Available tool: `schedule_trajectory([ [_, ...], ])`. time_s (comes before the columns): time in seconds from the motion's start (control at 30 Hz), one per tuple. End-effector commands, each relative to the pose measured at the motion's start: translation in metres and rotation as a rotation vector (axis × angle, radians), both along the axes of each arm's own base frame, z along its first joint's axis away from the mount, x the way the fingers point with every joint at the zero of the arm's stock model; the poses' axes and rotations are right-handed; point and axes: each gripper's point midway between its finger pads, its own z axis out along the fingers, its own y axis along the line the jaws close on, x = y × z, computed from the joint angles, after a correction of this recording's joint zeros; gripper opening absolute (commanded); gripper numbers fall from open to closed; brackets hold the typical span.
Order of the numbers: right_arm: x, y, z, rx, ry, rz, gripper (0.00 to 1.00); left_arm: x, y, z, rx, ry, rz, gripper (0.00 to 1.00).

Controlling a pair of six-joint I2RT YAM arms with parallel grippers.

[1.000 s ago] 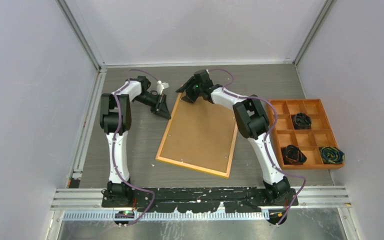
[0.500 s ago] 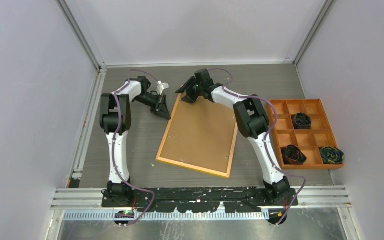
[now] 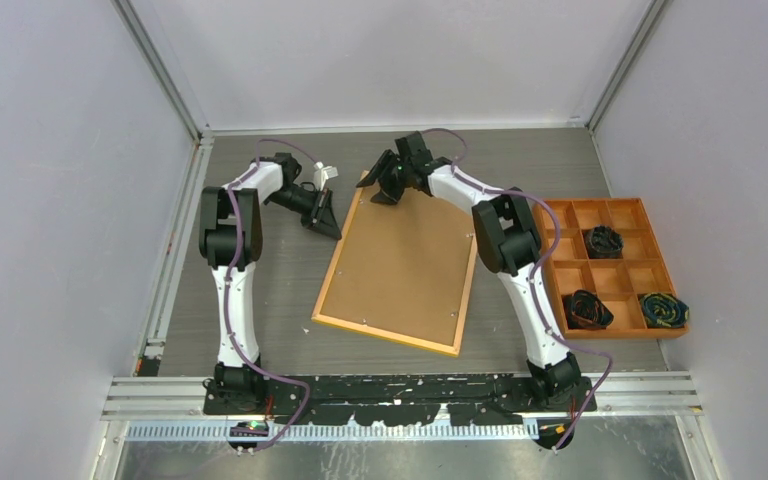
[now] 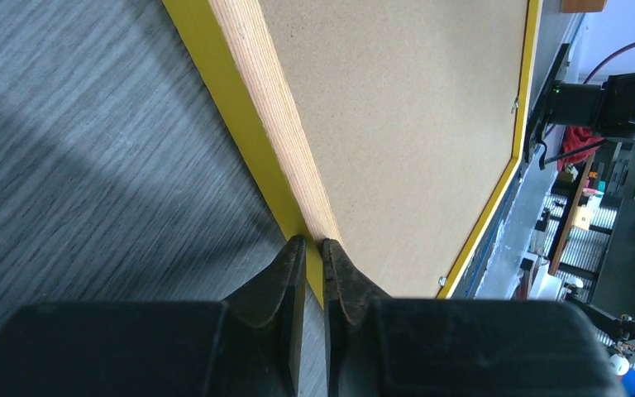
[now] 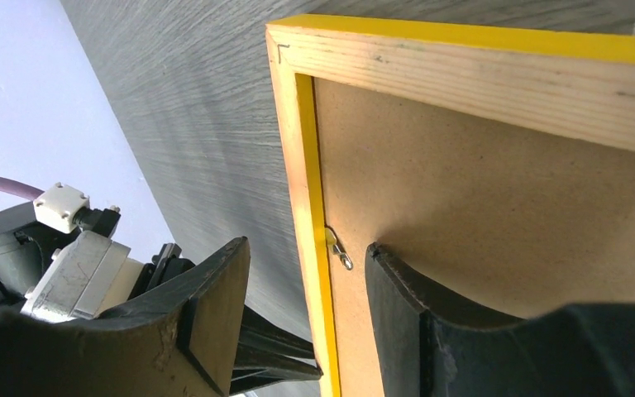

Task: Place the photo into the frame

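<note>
left arm (image 3: pixel 235 300), right arm (image 3: pixel 530 310): white link shells, black joints, black bases; purple cable (image 5: pixel 0 184) looped along each; left gripper (image 4: pixel 312 246), right gripper (image 5: pixel 306 248): matte black wedge fingers, scuffed edges; white connector block (image 5: pixel 60 204), corner screws

Both arms reached over the table (image 3: pixel 260 290) toward its far edge, wrists angled down. The left gripper (image 4: pixel 312 246) was pinched nearly closed; the right gripper (image 5: pixel 306 248) had its 2 fingers (image 5: pixel 215 314) spread.

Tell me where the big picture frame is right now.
In the overhead view the frame lies back-up in the middle of the table, with the orange tray just to its right.
</note>
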Motion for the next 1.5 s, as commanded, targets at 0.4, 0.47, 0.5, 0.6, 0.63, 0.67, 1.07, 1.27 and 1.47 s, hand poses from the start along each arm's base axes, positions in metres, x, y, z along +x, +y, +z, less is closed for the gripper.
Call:
schedule_trajectory([
  [0.4, -0.007, 0.025, 0.007, 0.053, -0.008, 0.127, 0.59, -0.007, 0.004, -0.001, 0.056, -0.017, -0.027, 0.12],
  [0.47, -0.009, 0.027, 0.008, 0.058, -0.007, 0.135, 0.59, -0.007, 0.004, -0.001, 0.056, -0.018, -0.026, 0.12],
  [0.5, -0.011, 0.028, 0.008, 0.06, -0.004, 0.139, 0.59, -0.007, 0.004, -0.001, 0.055, -0.02, -0.026, 0.12],
  [0.6, -0.012, 0.03, 0.011, 0.072, -0.006, 0.149, 0.59, -0.006, 0.004, 0.0, 0.055, -0.02, -0.026, 0.12],
  [0.63, -0.012, 0.032, 0.012, 0.079, -0.006, 0.155, 0.59, -0.006, 0.004, 0.0, 0.055, -0.02, -0.026, 0.11],
  [0.67, -0.012, 0.033, 0.012, 0.082, -0.004, 0.16, 0.59, -0.006, 0.004, 0.0, 0.055, -0.02, -0.026, 0.11],
  [1.07, -0.018, 0.041, 0.011, 0.106, 0.002, 0.23, 0.58, -0.008, 0.004, -0.001, 0.056, -0.017, -0.03, 0.11],
  [1.27, -0.02, 0.05, 0.017, 0.149, 0.002, 0.299, 0.58, -0.009, 0.005, -0.001, 0.057, -0.016, -0.032, 0.11],
  [1.47, -0.017, 0.042, 0.023, 0.146, -0.008, 0.319, 0.58, -0.009, 0.005, 0.0, 0.061, -0.02, -0.037, 0.1],
])
